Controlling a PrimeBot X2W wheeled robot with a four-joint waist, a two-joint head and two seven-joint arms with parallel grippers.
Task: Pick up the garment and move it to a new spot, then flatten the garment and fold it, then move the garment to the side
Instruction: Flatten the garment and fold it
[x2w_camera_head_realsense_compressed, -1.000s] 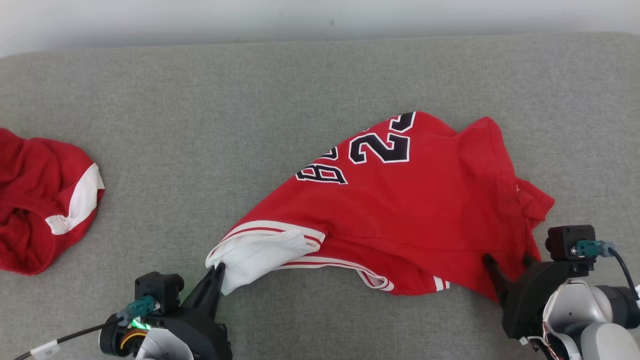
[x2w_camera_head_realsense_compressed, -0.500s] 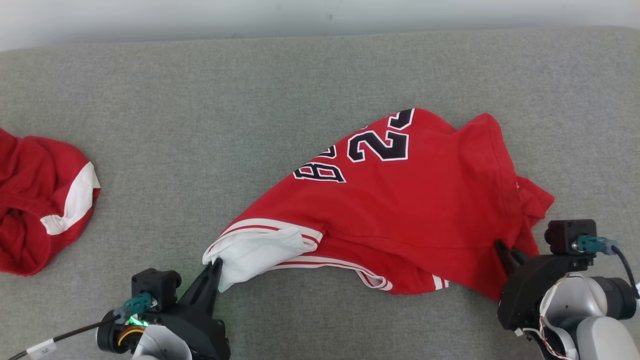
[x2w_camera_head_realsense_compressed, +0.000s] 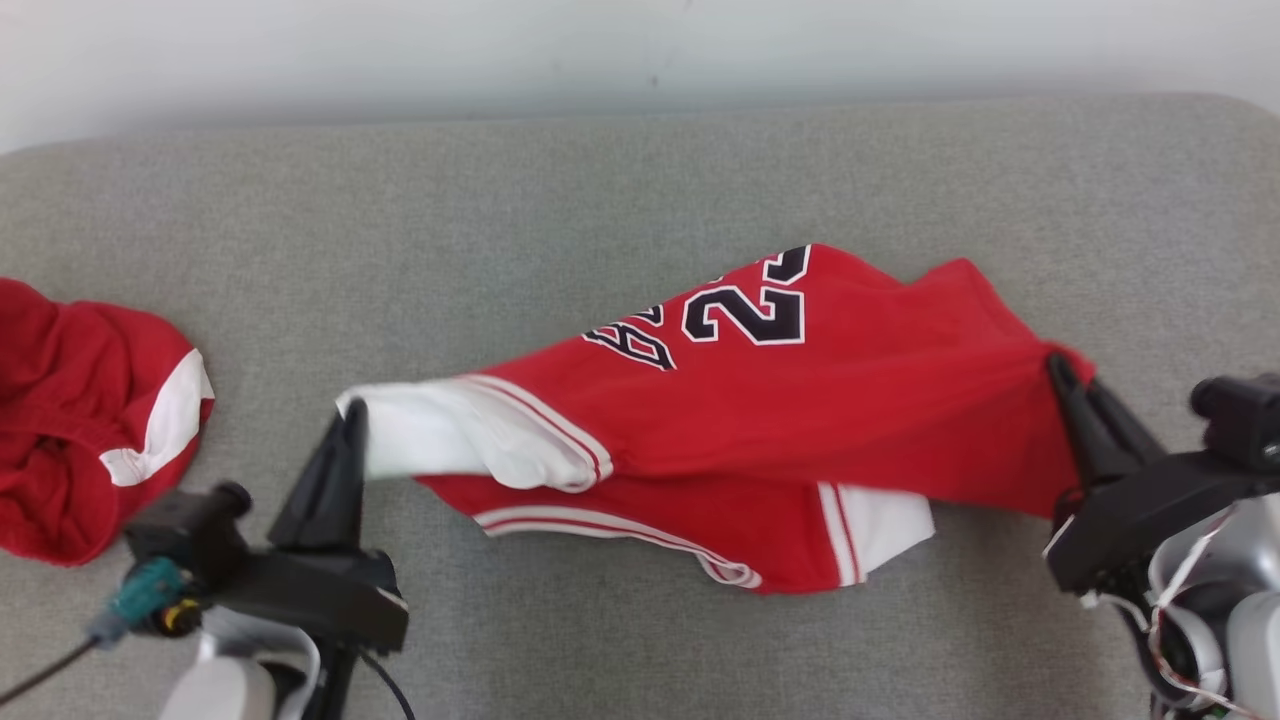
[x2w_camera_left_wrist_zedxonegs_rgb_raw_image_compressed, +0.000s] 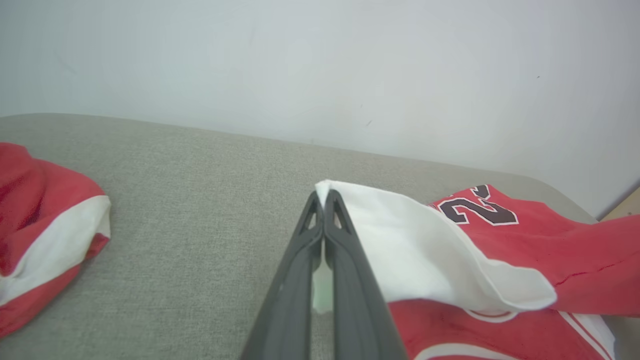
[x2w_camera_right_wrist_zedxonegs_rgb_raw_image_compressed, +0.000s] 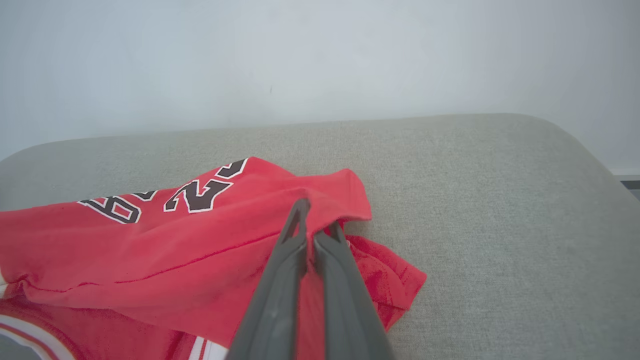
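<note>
The garment (x2w_camera_head_realsense_compressed: 800, 400) is a red jersey with white trim and black numbers, stretched between my two grippers above the grey cushion. My left gripper (x2w_camera_head_realsense_compressed: 352, 415) is shut on its white corner at the left; the left wrist view has that gripper (x2w_camera_left_wrist_zedxonegs_rgb_raw_image_compressed: 324, 197) pinching the white cloth (x2w_camera_left_wrist_zedxonegs_rgb_raw_image_compressed: 410, 250). Over at the right, my right gripper (x2w_camera_head_realsense_compressed: 1068, 368) is shut on the red edge. In the right wrist view that gripper (x2w_camera_right_wrist_zedxonegs_rgb_raw_image_compressed: 315, 216) has closed fingers with the red garment (x2w_camera_right_wrist_zedxonegs_rgb_raw_image_compressed: 175, 250) folded between them. The garment's lower part hangs down onto the cushion.
A second red and white garment (x2w_camera_head_realsense_compressed: 90, 430) lies bunched at the cushion's left edge, also seen in the left wrist view as a red heap (x2w_camera_left_wrist_zedxonegs_rgb_raw_image_compressed: 40, 220). The grey cushion (x2w_camera_head_realsense_compressed: 600, 170) ends at a white wall (x2w_camera_head_realsense_compressed: 640, 40) behind. Bare cushion (x2w_camera_right_wrist_zedxonegs_rgb_raw_image_compressed: 500, 200) lies right of the jersey.
My right gripper has shut on the red edge. Both grippers have risen and moved apart, lifting and stretching the jersey. The head camera has also shifted.
</note>
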